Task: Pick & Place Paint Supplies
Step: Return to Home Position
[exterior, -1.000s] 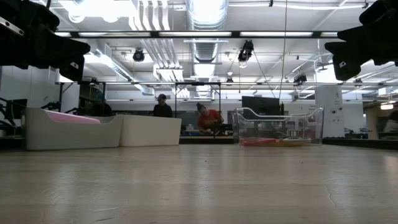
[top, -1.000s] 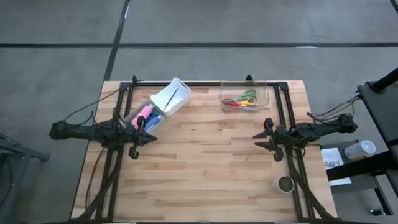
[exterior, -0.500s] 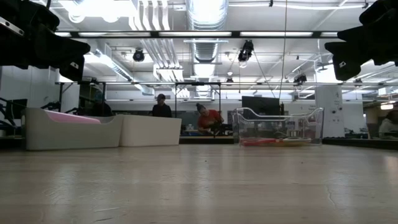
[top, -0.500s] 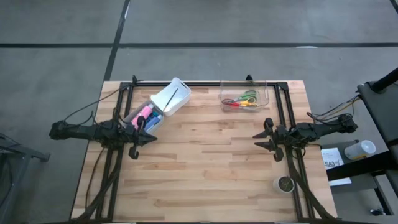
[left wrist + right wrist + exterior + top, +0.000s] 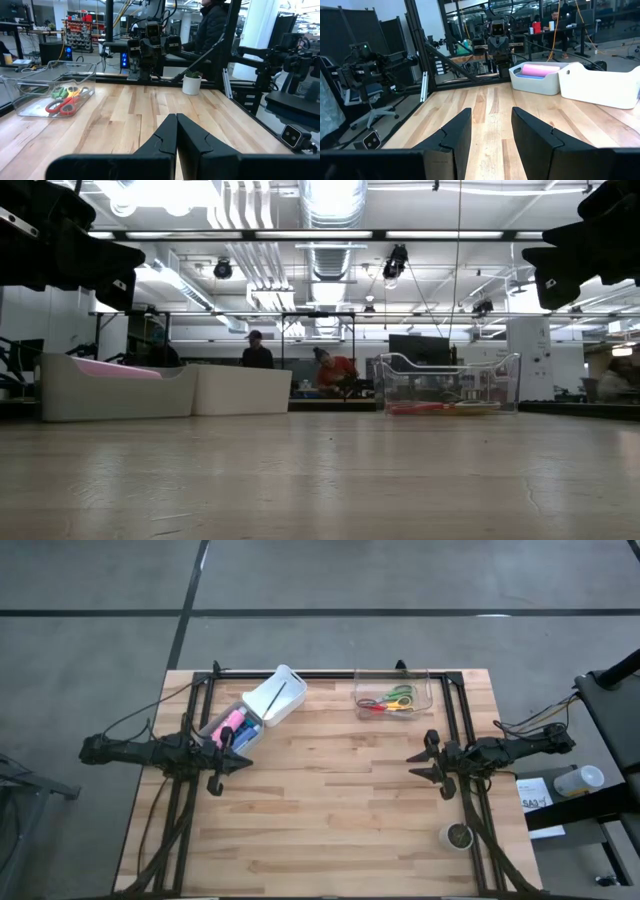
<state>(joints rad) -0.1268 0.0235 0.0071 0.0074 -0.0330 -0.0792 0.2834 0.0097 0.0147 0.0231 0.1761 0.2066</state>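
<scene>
Nothing has been moved since a second ago: the left gripper [image 5: 246, 764] (fingers together) and the right gripper [image 5: 412, 766] (fingers apart) are held empty above the pale wooden table [image 5: 330, 820]. The pink bottle [image 5: 231, 721] is already binned, so the job seems done.

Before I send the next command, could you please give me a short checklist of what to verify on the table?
1. Left gripper empty: ok. Its fingers are shut on nothing, and it hangs beside the white bin.
2. Right gripper empty: ok. It is open, with only bare wood showing between its fingers.
3. Pink bottle stowed: ok. It lies inside the white bin.
4. Paintbrush stowed: ok. It lies in the second white bin.
5. Scissors stowed: ok. They lie in the transparent bin.
6. Both arms lifted off the wood: ok. The low view shows them only at its top corners.
</scene>
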